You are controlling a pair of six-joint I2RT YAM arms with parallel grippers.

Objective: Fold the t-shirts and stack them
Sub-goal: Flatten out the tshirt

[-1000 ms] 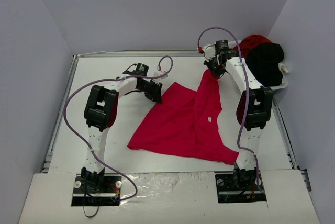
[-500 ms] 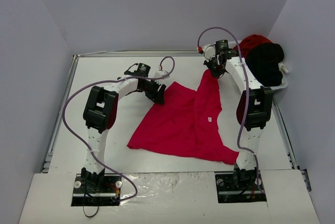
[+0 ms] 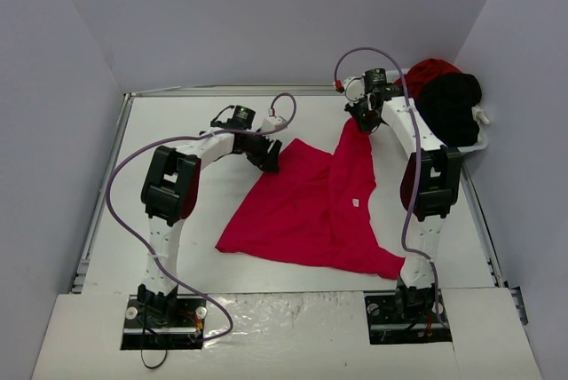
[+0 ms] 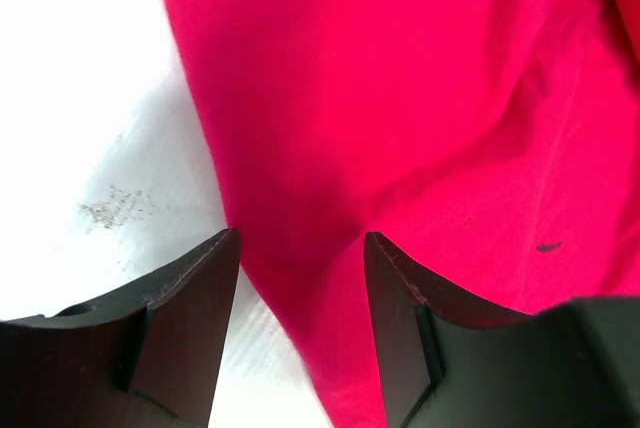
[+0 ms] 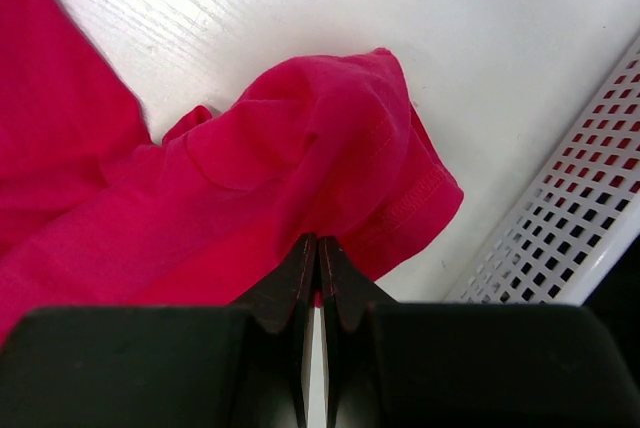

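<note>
Light: bright, even and diffuse in all 3 views, apparently from overhead.
Shadows: soft and faint on the white table (image 3: 169, 114); a darker one sits under the bunched fold of the red t-shirt (image 5: 330, 138) in the right wrist view.
Glare: the glossy strip (image 3: 293, 309) at the near edge glints; the table washes out in the left wrist view.
Focus: top view sharp; the fingers (image 4: 170, 318) of the left gripper (image 4: 299, 238) blur at the bottom edge.
Colour: the red saturates, flattening creases.
</note>
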